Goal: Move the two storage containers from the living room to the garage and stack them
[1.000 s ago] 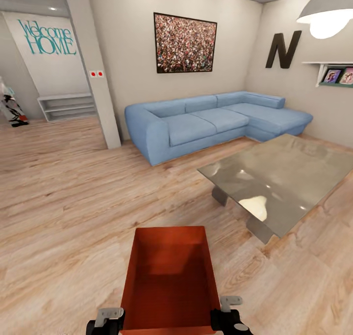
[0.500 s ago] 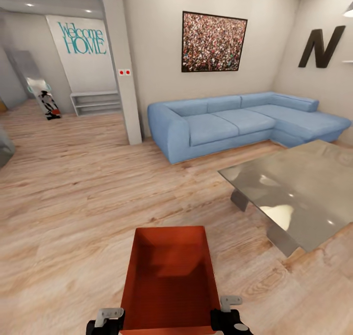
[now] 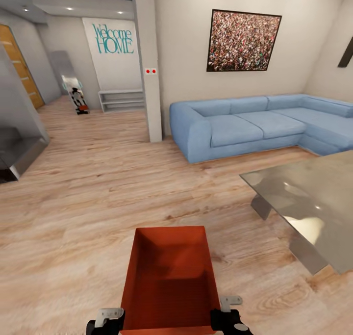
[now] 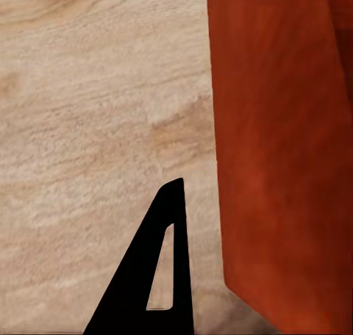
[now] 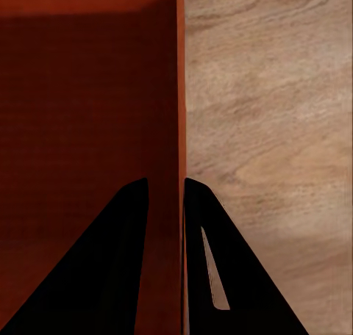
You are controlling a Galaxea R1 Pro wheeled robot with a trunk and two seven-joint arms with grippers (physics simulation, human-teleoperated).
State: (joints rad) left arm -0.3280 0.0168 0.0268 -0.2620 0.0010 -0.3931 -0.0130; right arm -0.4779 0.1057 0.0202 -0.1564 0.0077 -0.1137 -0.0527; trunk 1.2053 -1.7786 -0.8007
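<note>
One orange-red open-top storage container (image 3: 169,276) hangs in front of me above the light wood-plank floor (image 3: 83,212) of the living room. My left gripper (image 3: 110,318) is at the bin's near left corner and my right gripper (image 3: 225,310) at its near right corner. In the right wrist view both black fingers of the right gripper (image 5: 180,188) pinch the thin wall of the container (image 5: 81,114), one inside and one outside. In the left wrist view one black finger (image 4: 173,276) lies beside the outer wall of the container (image 4: 279,144); its other finger is hidden.
A blue corner sofa (image 3: 255,126) stands ahead on the right, with a glass-topped table (image 3: 314,197) nearer on the right. A cream pillar (image 3: 149,60) divides the room from a hallway with a low shelf (image 3: 122,99). The foot of a grey staircase juts in at the left.
The camera has swung to the left, so sofa, table and pillar slide right in the picture and the hallway opens up. The container and both grippers keep their places in the view.
</note>
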